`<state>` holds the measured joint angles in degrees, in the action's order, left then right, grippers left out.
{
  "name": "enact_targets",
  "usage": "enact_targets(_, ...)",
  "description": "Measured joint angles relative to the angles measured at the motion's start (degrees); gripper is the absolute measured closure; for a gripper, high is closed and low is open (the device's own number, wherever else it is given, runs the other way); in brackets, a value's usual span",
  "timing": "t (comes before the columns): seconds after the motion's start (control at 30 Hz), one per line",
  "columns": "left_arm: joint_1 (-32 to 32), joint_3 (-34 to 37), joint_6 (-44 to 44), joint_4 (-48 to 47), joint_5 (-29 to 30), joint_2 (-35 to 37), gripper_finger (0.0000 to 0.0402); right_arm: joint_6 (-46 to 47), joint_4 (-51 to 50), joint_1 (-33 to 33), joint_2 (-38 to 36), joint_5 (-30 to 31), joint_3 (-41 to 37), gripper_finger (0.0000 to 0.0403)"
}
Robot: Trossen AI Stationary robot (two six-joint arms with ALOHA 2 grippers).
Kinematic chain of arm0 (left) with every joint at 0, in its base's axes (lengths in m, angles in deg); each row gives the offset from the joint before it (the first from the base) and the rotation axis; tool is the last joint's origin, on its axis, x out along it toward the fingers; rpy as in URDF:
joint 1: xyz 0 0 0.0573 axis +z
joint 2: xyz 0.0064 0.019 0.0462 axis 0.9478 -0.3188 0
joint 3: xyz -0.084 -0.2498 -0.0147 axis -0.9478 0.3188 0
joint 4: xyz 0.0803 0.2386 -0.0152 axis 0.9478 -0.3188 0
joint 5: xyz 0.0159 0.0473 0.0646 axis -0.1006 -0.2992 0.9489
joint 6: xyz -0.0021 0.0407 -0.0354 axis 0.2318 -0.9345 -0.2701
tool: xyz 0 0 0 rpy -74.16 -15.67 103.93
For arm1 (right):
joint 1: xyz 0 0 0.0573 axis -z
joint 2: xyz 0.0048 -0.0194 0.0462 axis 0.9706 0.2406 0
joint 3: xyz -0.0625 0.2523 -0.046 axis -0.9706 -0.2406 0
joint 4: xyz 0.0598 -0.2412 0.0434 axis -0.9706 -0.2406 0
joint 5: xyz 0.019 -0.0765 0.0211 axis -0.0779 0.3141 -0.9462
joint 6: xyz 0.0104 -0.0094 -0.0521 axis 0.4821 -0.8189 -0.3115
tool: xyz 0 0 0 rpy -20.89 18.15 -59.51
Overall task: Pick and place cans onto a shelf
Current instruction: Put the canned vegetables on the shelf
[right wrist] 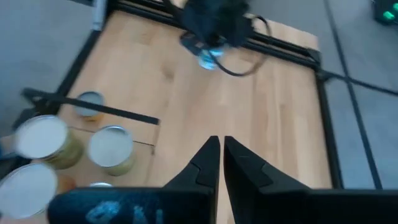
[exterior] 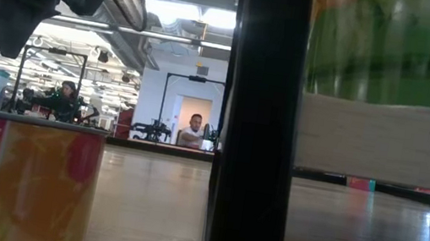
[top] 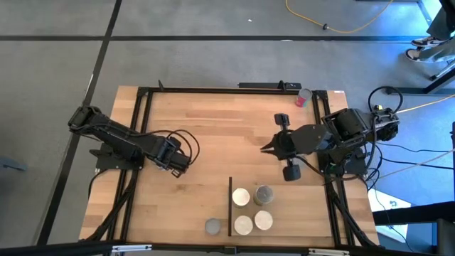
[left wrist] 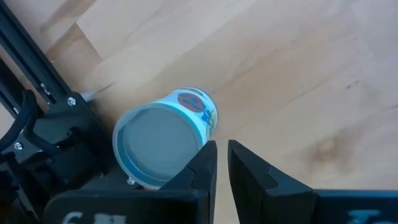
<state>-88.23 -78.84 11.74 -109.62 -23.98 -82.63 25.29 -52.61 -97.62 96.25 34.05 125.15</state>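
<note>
Several cans with pale tops [top: 252,208] stand on the light-wood shelf [top: 291,213] at the near right, behind its black strip [top: 231,206]. One grey-topped can [top: 212,226] stands on the table left of the strip. A red can [top: 303,98] stands at the far edge. A blue-and-white can [left wrist: 165,146] stands upright beside my left gripper [left wrist: 222,146], which is shut at the table's left [top: 183,162]. My right gripper [top: 266,148] is shut and empty above the table's middle, pointing left; the right wrist view [right wrist: 221,142] shows it too. My left gripper's fingers are shut with nothing between them. The blue-and-white can's top is next to the outer side of one finger [left wrist: 202,163]. Whether the finger touches it, I cannot tell.
Black metal frame rails [top: 213,90] run round the table. Bare wood lies between the two arms [top: 227,135]. In the low view the lone can [exterior: 14,176] and the black strip [exterior: 257,127] fill the front. People show in the room behind [exterior: 192,130].
</note>
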Motion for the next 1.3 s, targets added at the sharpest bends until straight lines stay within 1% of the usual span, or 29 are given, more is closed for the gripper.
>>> enact_targets(0.07,0.00,0.00,0.15,0.00,1.04,0.00,0.0370,0.94,-0.80,0.00,0.00,1.98,0.00,0.0377)
enact_targets(0.13,0.00,0.00,0.21,0.00,1.34,0.00,0.0370,1.11,-1.01,0.00,0.00,2.53,0.00,0.0377)
enact_targets(0.23,0.00,0.00,0.98,-0.10,1.41,0.00,0.0370,1.72,-1.02,0.00,0.00,2.57,0.00,0.0377)
enact_targets(0.47,-0.13,0.04,6.23,-2.59,1.42,-0.02,0.0370,2.34,-1.06,0.00,0.00,2.57,0.00,0.0377)
enact_targets(0.77,-0.15,0.37,9.17,-3.13,0.99,-0.04,0.0370,2.22,-1.06,0.00,0.00,2.57,-0.02,0.0377)
enact_targets(0.87,-0.15,2.06,10.74,-2.91,-1.17,-0.06,0.0370,2.20,-1.23,0.00,0.00,2.57,-0.02,0.0377)
enact_targets(1.0,-0.63,3.75,10.85,-2.27,-2.05,-0.07,0.0370,2.18,-1.60,0.00,0.00,2.57,-0.04,0.0377)
enact_targets(1.13,-0.61,3.85,10.55,-0.47,-2.02,-0.05,0.0370,2.09,-1.60,0.00,0.00,2.57,-0.04,0.0377)
enact_targets(1.3,-0.61,3.83,9.23,-0.38,-2.02,-0.04,0.0370,2.03,-1.60,0.00,0.01,2.59,-0.04,0.0377)
